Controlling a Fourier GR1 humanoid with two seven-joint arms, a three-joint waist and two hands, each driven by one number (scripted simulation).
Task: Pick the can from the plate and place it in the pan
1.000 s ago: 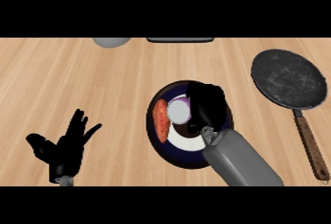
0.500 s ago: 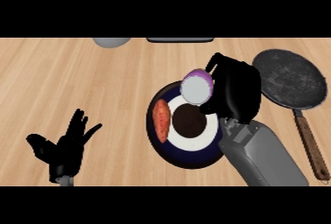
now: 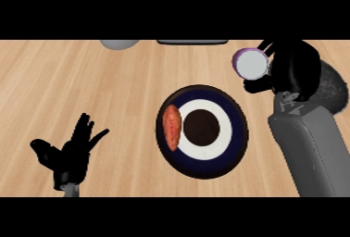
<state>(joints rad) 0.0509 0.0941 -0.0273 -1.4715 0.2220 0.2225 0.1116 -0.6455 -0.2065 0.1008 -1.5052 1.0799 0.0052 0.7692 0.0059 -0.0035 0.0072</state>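
Right hand (image 3: 295, 69) of mine is curled round the can (image 3: 250, 63), up off the plate (image 3: 236, 139) below it, pan (image 3: 336, 88) just behind. Left hand (image 3: 68, 155) rests open.

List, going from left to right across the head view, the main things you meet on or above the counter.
Left hand → orange-red food piece on the plate's left side → plate → purple-rimmed can → right hand holding it → pan, mostly hidden behind that hand.
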